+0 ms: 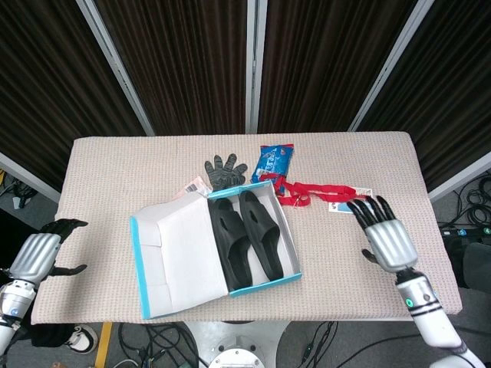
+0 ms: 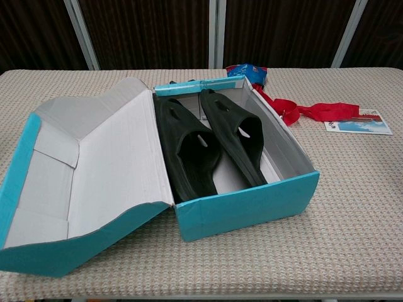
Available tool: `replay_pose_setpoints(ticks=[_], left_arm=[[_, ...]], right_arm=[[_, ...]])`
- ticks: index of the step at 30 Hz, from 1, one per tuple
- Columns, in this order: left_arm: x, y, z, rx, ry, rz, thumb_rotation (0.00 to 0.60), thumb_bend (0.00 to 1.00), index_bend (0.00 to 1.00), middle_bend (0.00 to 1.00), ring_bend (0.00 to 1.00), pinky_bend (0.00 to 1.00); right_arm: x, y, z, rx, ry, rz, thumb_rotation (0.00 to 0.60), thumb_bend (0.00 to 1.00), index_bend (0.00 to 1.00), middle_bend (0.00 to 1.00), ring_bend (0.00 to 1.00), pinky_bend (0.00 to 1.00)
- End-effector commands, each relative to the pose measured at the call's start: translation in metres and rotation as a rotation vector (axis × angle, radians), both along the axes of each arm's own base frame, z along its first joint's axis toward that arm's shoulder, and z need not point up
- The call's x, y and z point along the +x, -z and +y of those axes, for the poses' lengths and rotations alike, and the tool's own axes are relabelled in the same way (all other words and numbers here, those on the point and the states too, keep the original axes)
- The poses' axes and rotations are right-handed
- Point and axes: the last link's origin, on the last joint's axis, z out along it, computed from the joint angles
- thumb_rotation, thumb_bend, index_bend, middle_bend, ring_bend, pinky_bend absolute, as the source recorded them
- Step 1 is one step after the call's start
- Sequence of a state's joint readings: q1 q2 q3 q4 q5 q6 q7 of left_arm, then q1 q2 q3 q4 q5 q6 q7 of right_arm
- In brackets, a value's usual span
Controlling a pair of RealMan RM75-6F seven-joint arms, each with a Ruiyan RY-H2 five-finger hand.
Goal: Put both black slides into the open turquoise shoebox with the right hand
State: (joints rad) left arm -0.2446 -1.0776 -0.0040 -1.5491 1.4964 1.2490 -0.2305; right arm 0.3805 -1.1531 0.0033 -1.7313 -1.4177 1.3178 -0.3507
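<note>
Both black slides lie side by side inside the open turquoise shoebox, its lid folded out to the left on the table. The right hand hangs over the table's right side, well apart from the box, fingers spread and holding nothing. The left hand sits off the table's left edge, fingers apart and empty. A black glove, blue packet and red ribbon lie behind the box.

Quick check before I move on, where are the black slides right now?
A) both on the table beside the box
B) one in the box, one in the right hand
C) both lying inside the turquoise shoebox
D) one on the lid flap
C: both black slides lie side by side inside the turquoise shoebox, and the right hand is open off to the side, holding nothing.
</note>
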Motion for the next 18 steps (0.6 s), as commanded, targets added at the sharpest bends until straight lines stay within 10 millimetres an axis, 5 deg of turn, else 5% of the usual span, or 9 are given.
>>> replay_pose_setpoints(ticks=[1, 8, 18], left_arm=[[0.000, 0.001, 0.001, 0.018, 0.011, 0.013, 0.600, 0.08, 0.20, 0.21, 0.15, 0.21], [0.002, 0.002, 0.002, 0.071, 0.048, 0.072, 0.600, 0.08, 0.20, 0.21, 0.15, 0.21], [0.003, 0.003, 0.006, 0.111, 0.070, 0.132, 0.600, 0.08, 0.20, 0.21, 0.15, 0.21]], right_arm=[[-0.033, 0.009, 0.026, -0.024, 0.100, -0.024, 0.600, 0.02, 0.02, 0.07, 0.00, 0.00], [-0.054, 0.015, 0.035, -0.040, 0.121, -0.070, 0.600, 0.02, 0.02, 0.07, 0.00, 0.00], [-0.055, 0.015, 0.037, -0.029, 0.120, -0.093, 0.600, 0.02, 0.01, 0.07, 0.00, 0.00]])
